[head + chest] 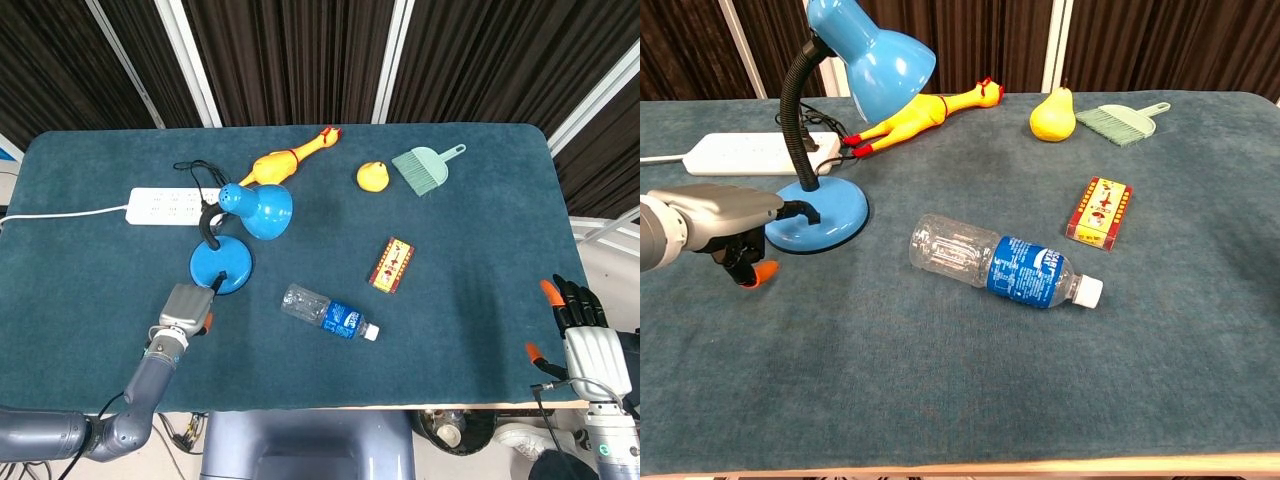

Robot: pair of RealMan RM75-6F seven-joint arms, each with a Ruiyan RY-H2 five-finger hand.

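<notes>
Dark slatted panels back a counter (480, 330) covered in deep blue-green felt, where the robot's left hand (725, 218) sits at about 7 o'clock from the blue desk lamp (243, 222), one finger reaching out over the lamp's round base (825, 217); whether a fingertip actually touches the rim cannot be told, and nothing is held in the hand. The lamp stands upright near the counter's 9 o'clock side, its shade tipped toward 2 o'clock, so judged from this moment the reach to the base looks nearly made while any press or grasp is not yet shown. The right hand (583, 338) hangs off the counter's edge at about 4 o'clock, fingers spread and holding nothing, well apart from everything. Counted across the felt: one lamp, one white power strip (170, 206) at its 10 o'clock, one yellow rubber chicken (285, 157) at 12 o'clock, one yellow pear (372, 176), one green hand brush (426, 167) just beside it, one red-and-yellow card box (391, 264) near the centre, and one clear water bottle (328, 312) lying on its side at 5 o'clock from the lamp
</notes>
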